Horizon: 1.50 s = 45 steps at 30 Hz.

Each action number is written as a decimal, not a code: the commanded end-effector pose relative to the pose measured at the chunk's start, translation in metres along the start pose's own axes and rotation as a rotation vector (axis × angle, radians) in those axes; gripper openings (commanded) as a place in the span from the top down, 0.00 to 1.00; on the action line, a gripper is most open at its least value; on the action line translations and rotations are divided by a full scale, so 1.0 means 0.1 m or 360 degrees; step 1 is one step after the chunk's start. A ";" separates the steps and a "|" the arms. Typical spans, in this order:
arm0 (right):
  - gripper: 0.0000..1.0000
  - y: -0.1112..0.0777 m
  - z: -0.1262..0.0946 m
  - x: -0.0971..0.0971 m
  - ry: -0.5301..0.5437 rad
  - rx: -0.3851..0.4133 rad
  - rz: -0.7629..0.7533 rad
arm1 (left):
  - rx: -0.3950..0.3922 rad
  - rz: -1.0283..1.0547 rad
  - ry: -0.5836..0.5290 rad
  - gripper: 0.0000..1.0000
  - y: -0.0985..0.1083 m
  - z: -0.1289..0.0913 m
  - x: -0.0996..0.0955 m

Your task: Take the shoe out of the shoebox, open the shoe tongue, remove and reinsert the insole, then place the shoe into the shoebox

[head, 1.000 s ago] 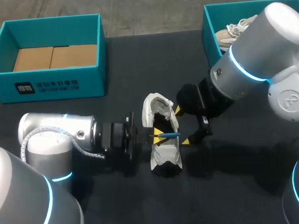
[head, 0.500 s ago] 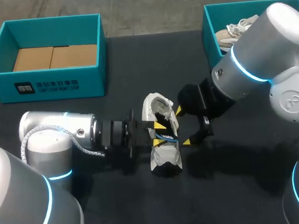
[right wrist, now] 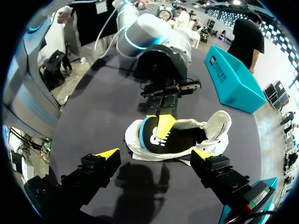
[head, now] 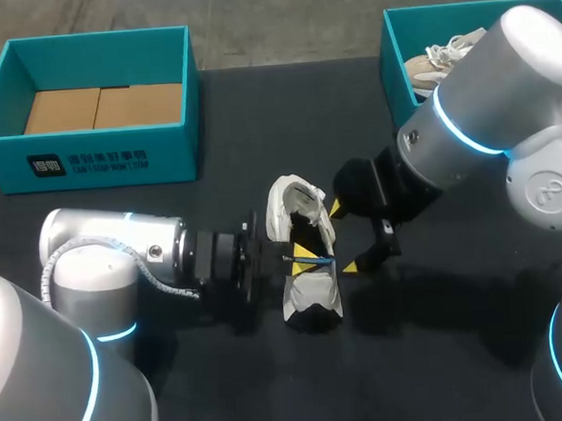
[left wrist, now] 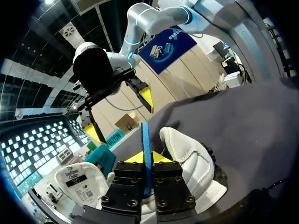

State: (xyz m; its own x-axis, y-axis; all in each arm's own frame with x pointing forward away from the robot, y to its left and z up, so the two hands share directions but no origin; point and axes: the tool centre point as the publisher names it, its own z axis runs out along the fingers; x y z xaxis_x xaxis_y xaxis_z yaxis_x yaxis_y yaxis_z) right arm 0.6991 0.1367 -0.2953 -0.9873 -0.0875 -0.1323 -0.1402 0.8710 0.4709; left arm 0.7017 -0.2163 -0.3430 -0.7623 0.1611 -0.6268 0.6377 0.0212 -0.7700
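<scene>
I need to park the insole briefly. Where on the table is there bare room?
Bare table lies between the left shoebox and the right shoebox, and along the near edge in front of the white shoe. Around the shoe it is crowded: the left hand grips the insole over it, and the open right hand flanks it.

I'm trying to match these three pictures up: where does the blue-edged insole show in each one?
Head view: the insole crosses the white shoe near the table's middle.
Left wrist view: the insole is seen edge-on, a blue strip clamped in this arm's jaws, with the shoe just beyond.
Right wrist view: the insole's dark face stands over the shoe, ahead of the open jaws.
Shared landmark: the white shoe.
</scene>
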 end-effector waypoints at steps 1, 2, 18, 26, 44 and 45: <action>0.00 0.00 -0.01 0.02 -0.0006 0.0004 -0.0001 | 0.0000 0.0006 0.0013 1.00 0.08 0.02 -0.01; 0.00 0.00 -0.01 0.02 -0.0007 0.0004 -0.0001 | -0.0006 0.0014 0.0015 1.00 0.10 0.02 -0.01; 0.00 -0.01 -0.07 -0.05 0.0004 0.0021 -0.0019 | -0.0018 0.0026 -0.0071 0.49 0.15 -0.07 -0.06; 0.00 0.00 -0.04 -0.09 0.0028 0.0010 -0.0034 | 0.0032 0.0057 -0.0109 0.54 -0.06 -0.10 -0.13; 0.00 -0.01 -0.03 -0.05 0.0005 0.0004 -0.0012 | 0.0021 0.0034 -0.0012 1.00 0.10 0.01 -0.04; 0.00 -0.01 -0.03 -0.05 0.0003 0.0005 -0.0009 | 0.0006 0.0024 -0.0013 1.00 0.13 0.01 -0.04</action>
State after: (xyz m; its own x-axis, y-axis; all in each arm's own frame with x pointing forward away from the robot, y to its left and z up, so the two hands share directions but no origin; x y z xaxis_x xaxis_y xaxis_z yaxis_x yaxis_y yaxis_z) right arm 0.7062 0.1348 -0.2914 -0.9868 -0.0980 -0.1292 -0.1479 0.8710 0.4686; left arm 0.7073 -0.2123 -0.3454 -0.7514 0.1470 -0.6433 0.6516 0.0116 -0.7584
